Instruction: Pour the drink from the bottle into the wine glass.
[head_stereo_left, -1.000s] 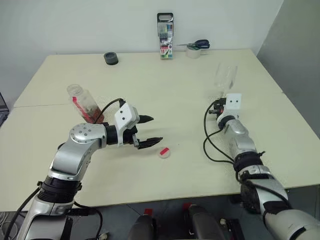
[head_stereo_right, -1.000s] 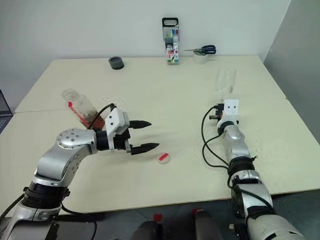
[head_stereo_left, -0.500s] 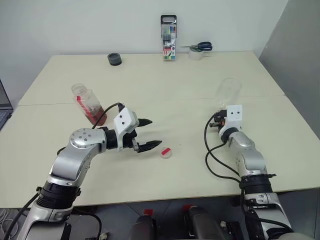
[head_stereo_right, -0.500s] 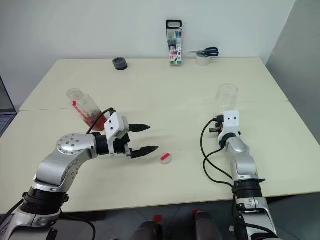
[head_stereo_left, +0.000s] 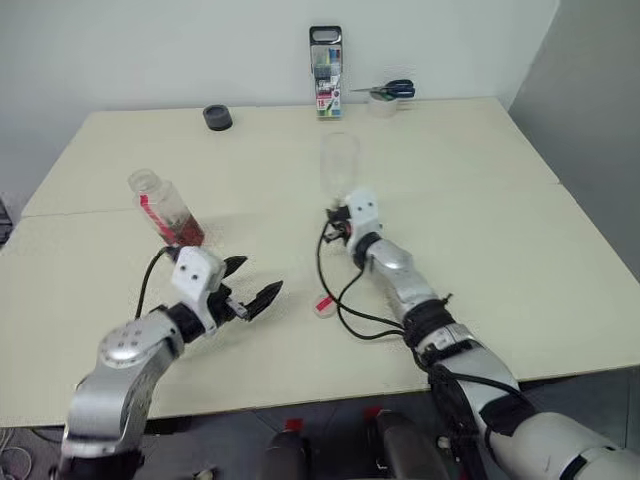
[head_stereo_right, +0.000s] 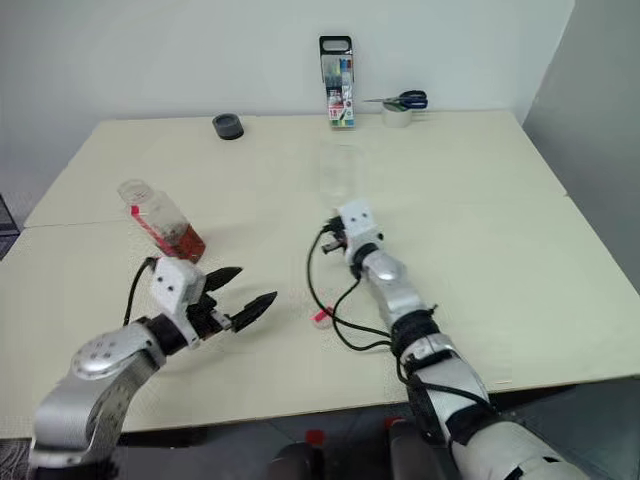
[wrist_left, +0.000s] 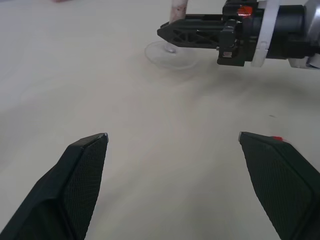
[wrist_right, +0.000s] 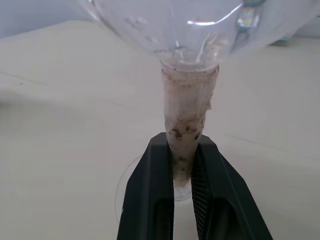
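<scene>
- The table (head_stereo_left: 480, 200) bears everything; places here are given from the bottle (head_stereo_left: 165, 210), which stands uncapped near its left edge, holding the drink (head_stereo_left: 186, 232) low in its body.
- The right gripper (wrist_right: 182, 165) is clamped on the stem of the wine glass (head_stereo_left: 339, 165), toward the table's middle, well apart from the bottle.
- The left gripper (head_stereo_left: 250, 285) hangs spread wide and empty, just in front of the bottle.
- Step in hand, as I judge it: positioning the glass. Next, the left gripper must grasp the bottle.
- The cap (head_stereo_left: 323, 303) lies to the right of the left gripper, nearer the front edge than the glass.
- Hard to read: the glass bowl is faint; whether its foot rests on the table is unclear.
</scene>
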